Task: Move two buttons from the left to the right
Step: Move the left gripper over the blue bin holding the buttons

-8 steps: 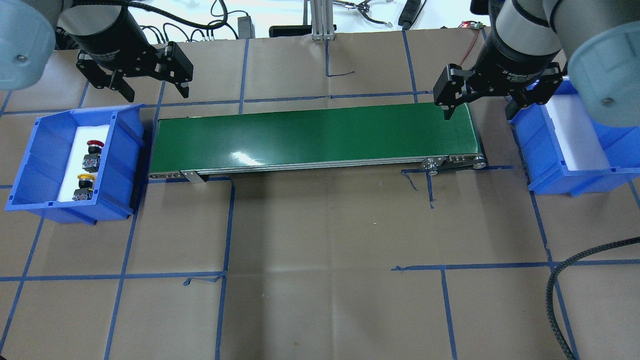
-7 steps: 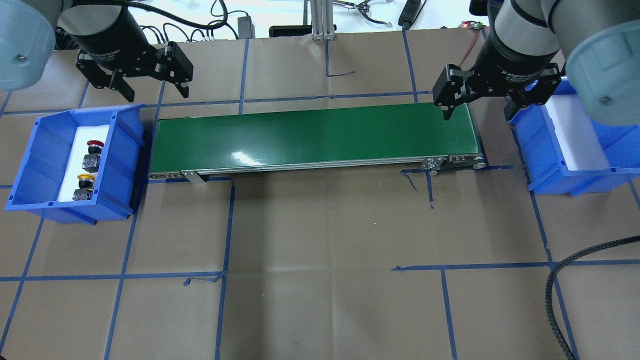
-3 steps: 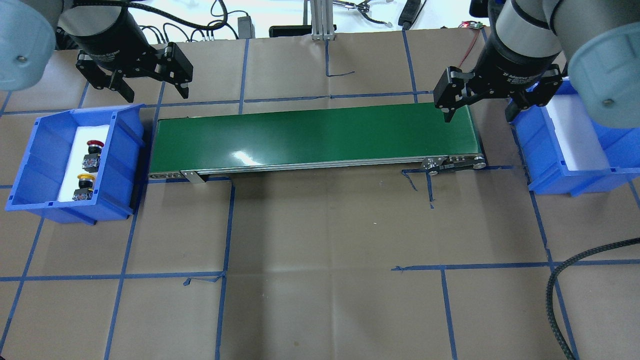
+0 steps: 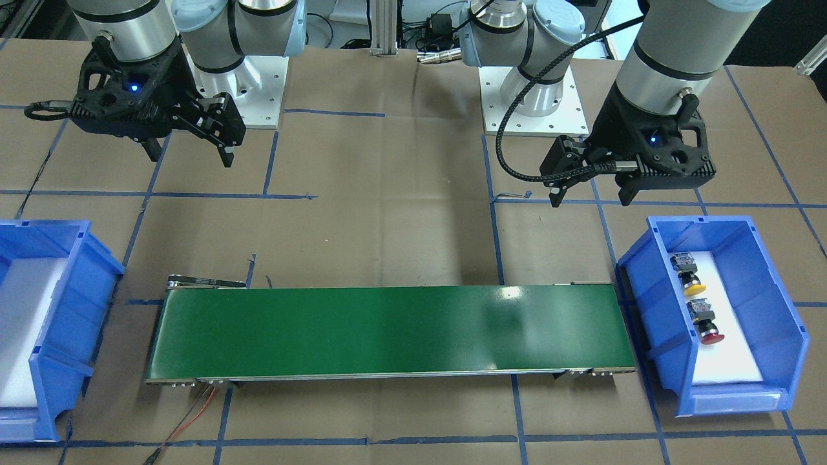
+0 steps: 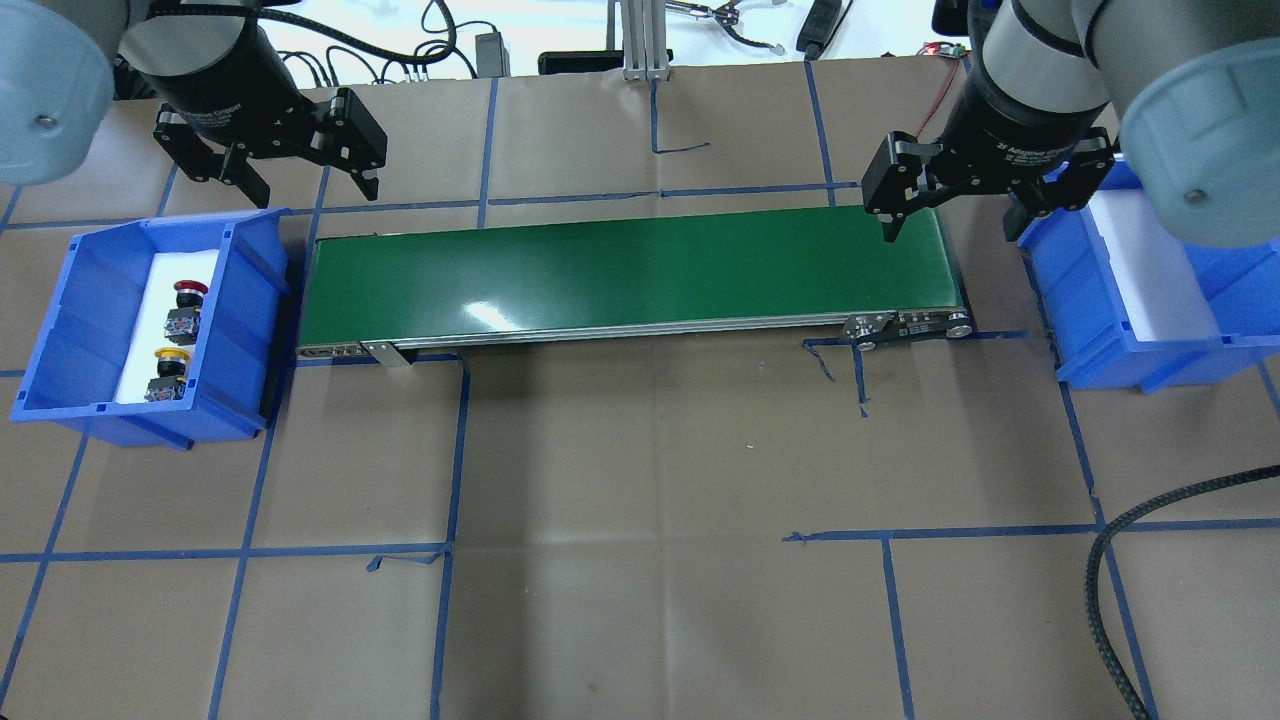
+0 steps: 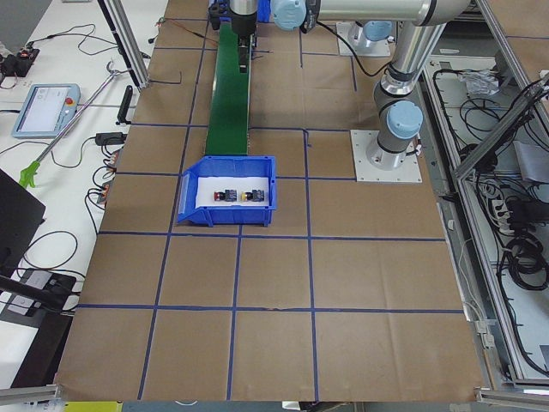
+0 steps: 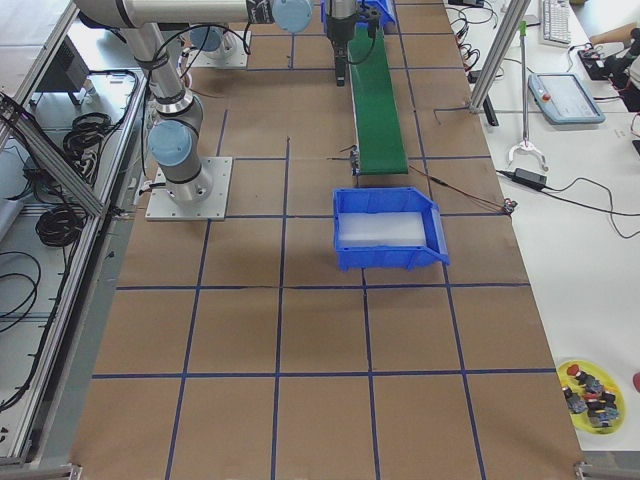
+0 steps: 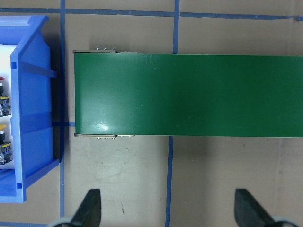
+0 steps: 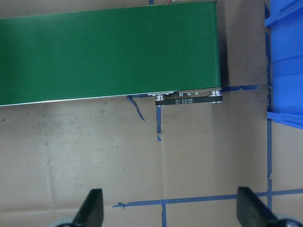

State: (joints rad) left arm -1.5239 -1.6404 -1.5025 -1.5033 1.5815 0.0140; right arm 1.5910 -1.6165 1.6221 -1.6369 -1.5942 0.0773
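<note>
The red button [image 5: 188, 291] and the yellow button [image 5: 172, 357] lie in the blue left bin [image 5: 250, 300] on a white liner; they also show in the front view as yellow [image 4: 694, 279] and red [image 4: 711, 336]. My left gripper [image 5: 314, 190] is open and empty, hovering beyond the bin's far right corner, near the left end of the green conveyor belt [image 5: 630, 270]. My right gripper [image 5: 955, 222] is open and empty over the belt's right end, beside the blue right bin [image 5: 1070, 290], which holds only a white liner. Both wrist views show spread fingers [image 8: 90, 210] [image 9: 92, 210].
A black braided cable [image 5: 1110, 560] loops over the table at the front right. An aluminium post [image 5: 640, 40] and wires stand behind the belt. A yellow dish of spare parts [image 7: 590, 390] sits on a side table.
My right gripper has hardly moved, and neither has its cable. My left gripper and the buttons have not visibly moved.
</note>
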